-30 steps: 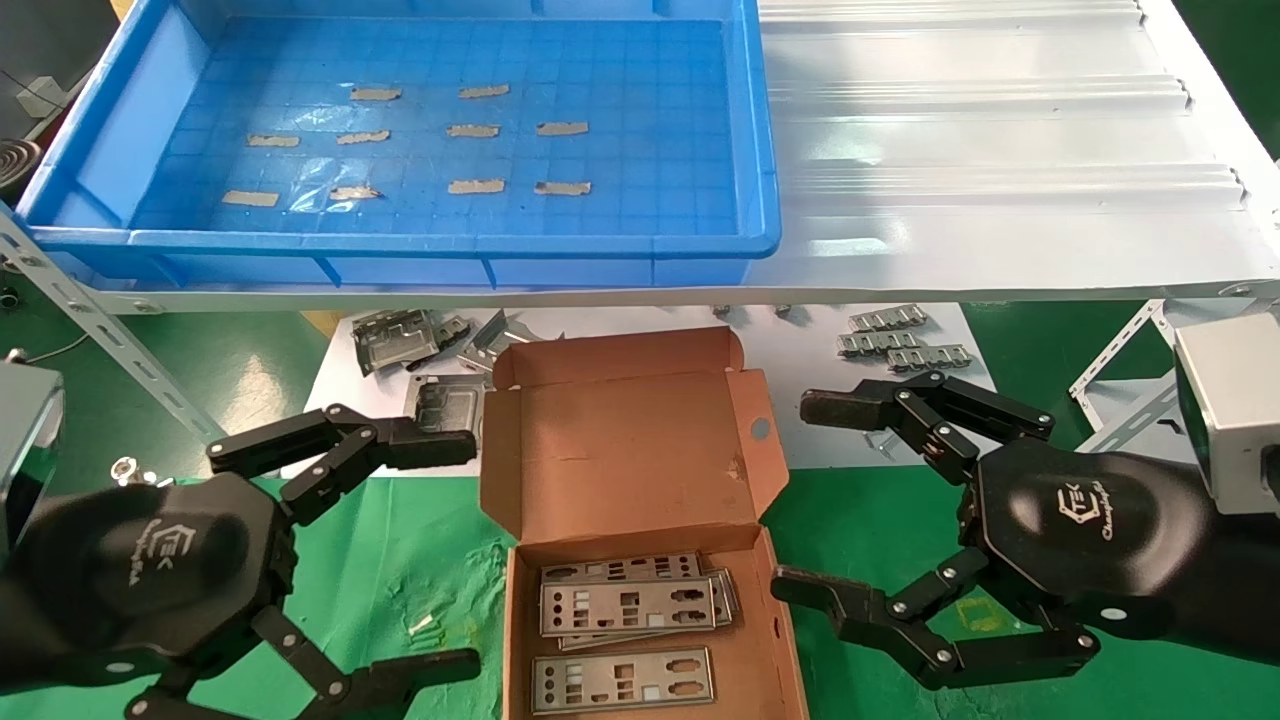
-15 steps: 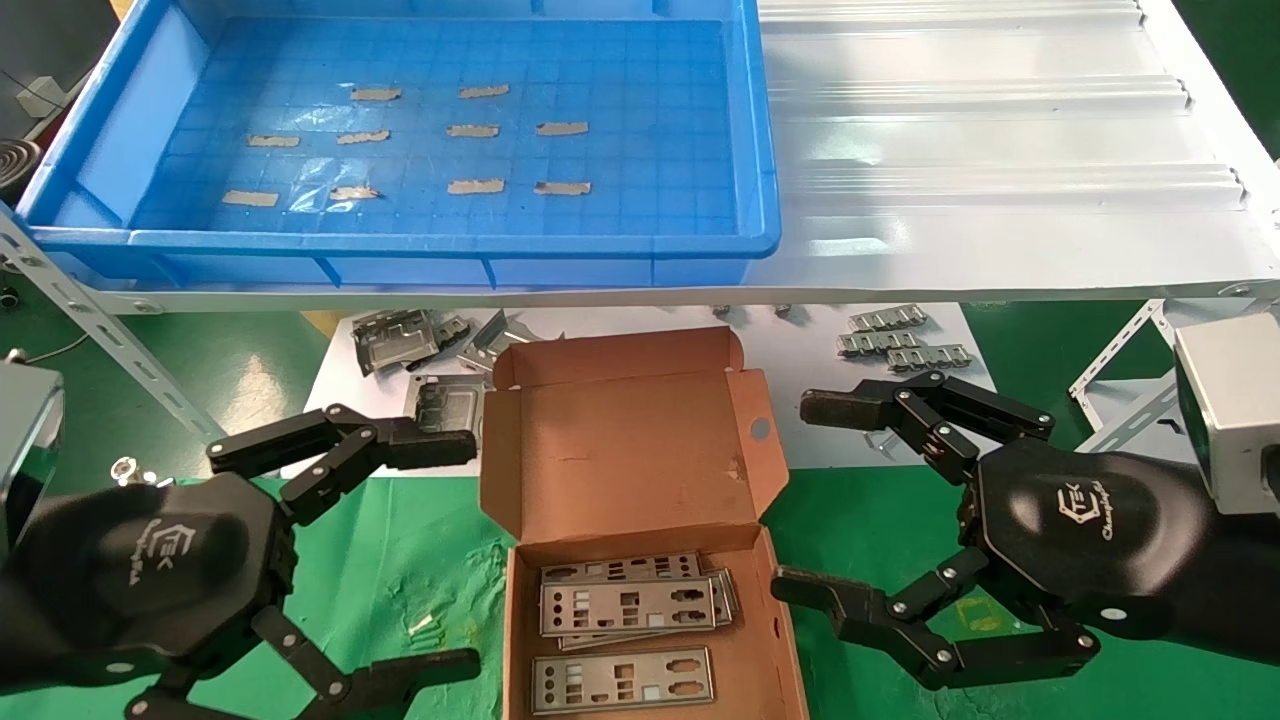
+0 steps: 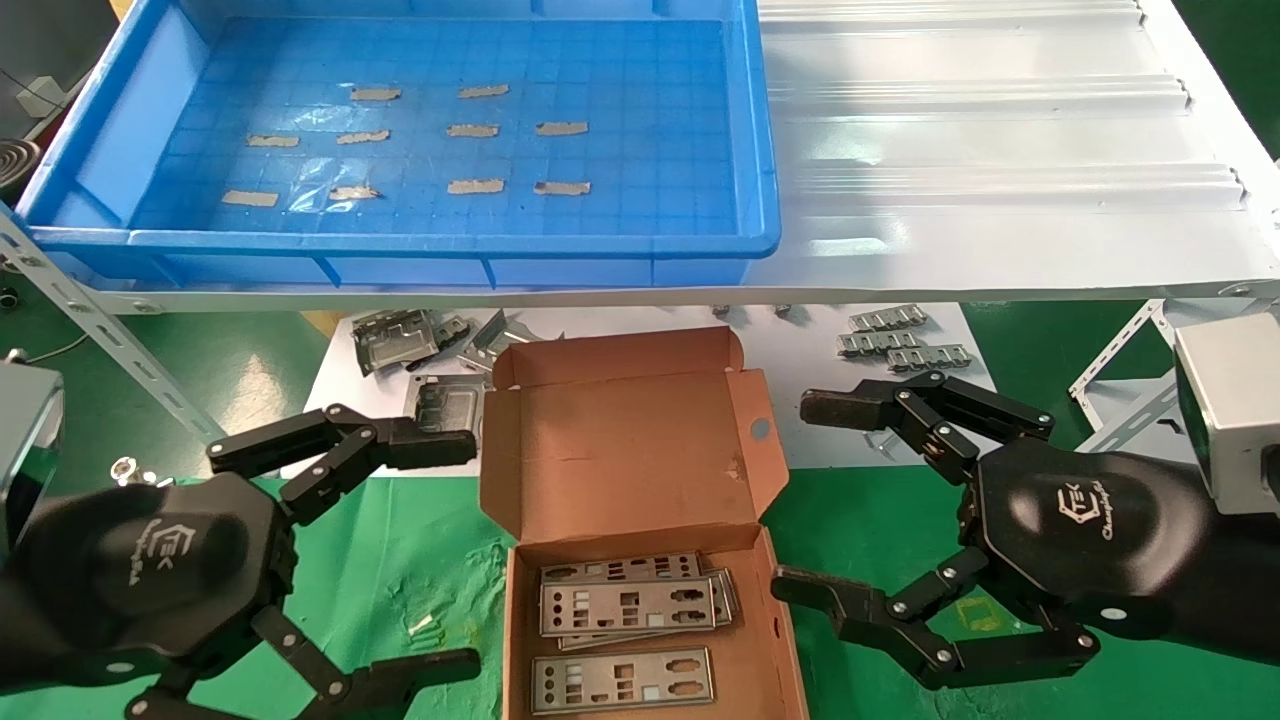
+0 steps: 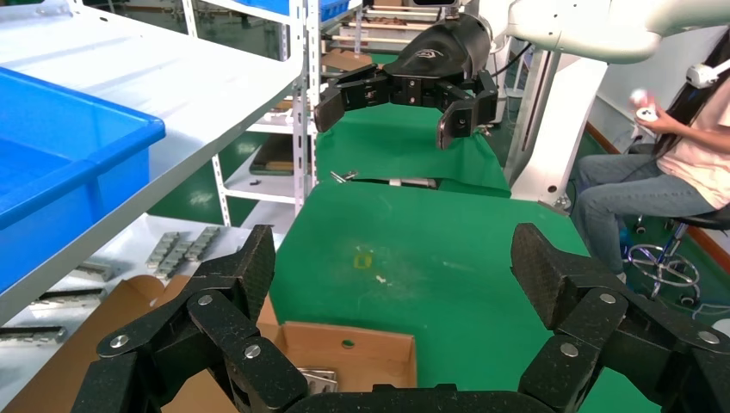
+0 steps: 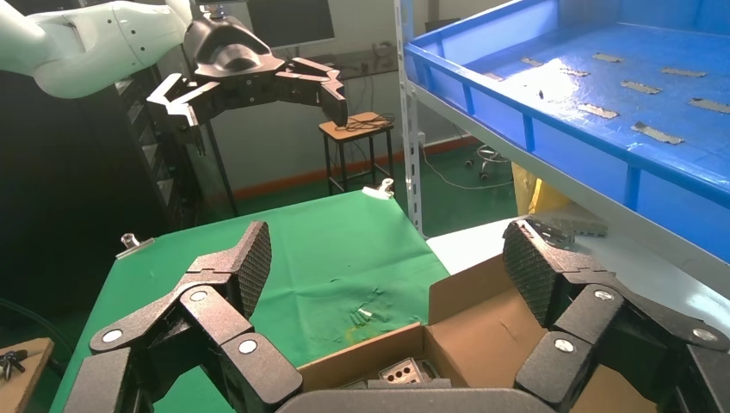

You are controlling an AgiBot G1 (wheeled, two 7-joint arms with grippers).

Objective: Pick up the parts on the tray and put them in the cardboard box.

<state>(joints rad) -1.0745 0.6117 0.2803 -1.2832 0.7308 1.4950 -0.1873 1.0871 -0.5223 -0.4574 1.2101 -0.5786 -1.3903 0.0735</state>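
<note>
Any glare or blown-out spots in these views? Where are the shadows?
Head view: the white corrugated sheet glares in bright bands, and the tray floor shows a shiny patch near the tape strips; the shelf shadows the floor sheet behind the cardboard box. Right wrist view: the tray floor gleams, while the room behind the left end effector is dark.

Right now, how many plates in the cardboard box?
At least 3. One plate lies alone nearest the robot; a stack behind it shows two or more overlapping, so some may be hidden. The cardboard box sits between both open tools.
</note>
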